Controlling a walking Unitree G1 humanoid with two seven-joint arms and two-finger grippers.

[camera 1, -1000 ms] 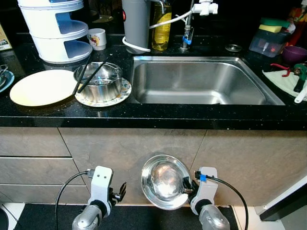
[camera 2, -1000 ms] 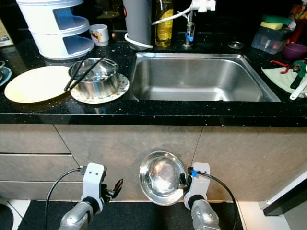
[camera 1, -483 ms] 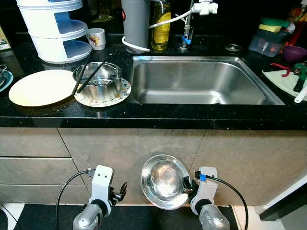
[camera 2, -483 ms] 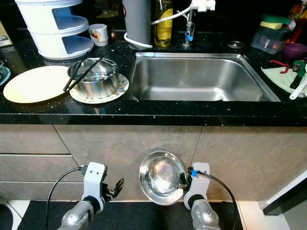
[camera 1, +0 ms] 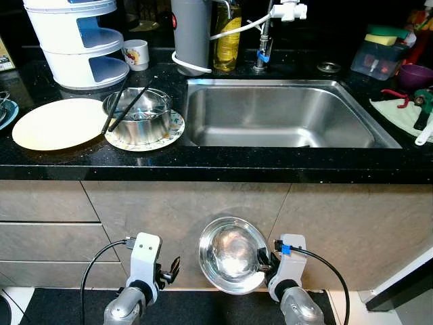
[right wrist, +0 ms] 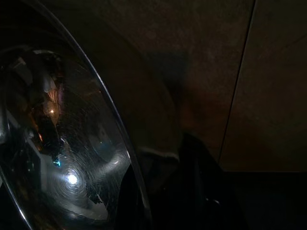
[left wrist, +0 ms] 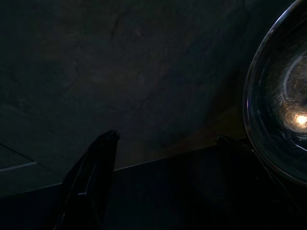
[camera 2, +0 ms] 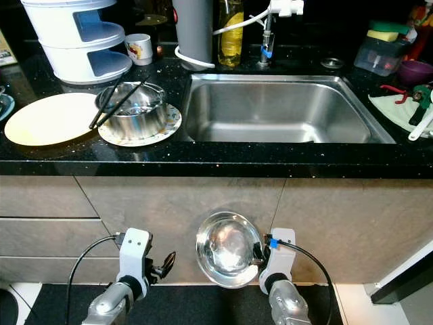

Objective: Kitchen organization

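Low in front of the cabinet, my right gripper (camera 1: 262,260) is shut on the rim of a shiny steel bowl (camera 1: 232,254), which stands tilted on edge with its hollow facing up at me. The right wrist view has the bowl (right wrist: 62,158) close beside one black finger (right wrist: 201,184). My left gripper (camera 1: 169,271) hangs to the bowl's left, open with nothing in it; its fingers (left wrist: 91,182) stand apart in the dark left wrist view, with the bowl's edge (left wrist: 283,110) beyond them.
On the black counter sit a cream plate (camera 1: 57,123), a steel pot with chopsticks (camera 1: 139,115) on a patterned plate, and a white tiered container (camera 1: 78,40). The steel sink (camera 1: 277,115) is at centre. A cloth with tools (camera 1: 406,112) lies far right.
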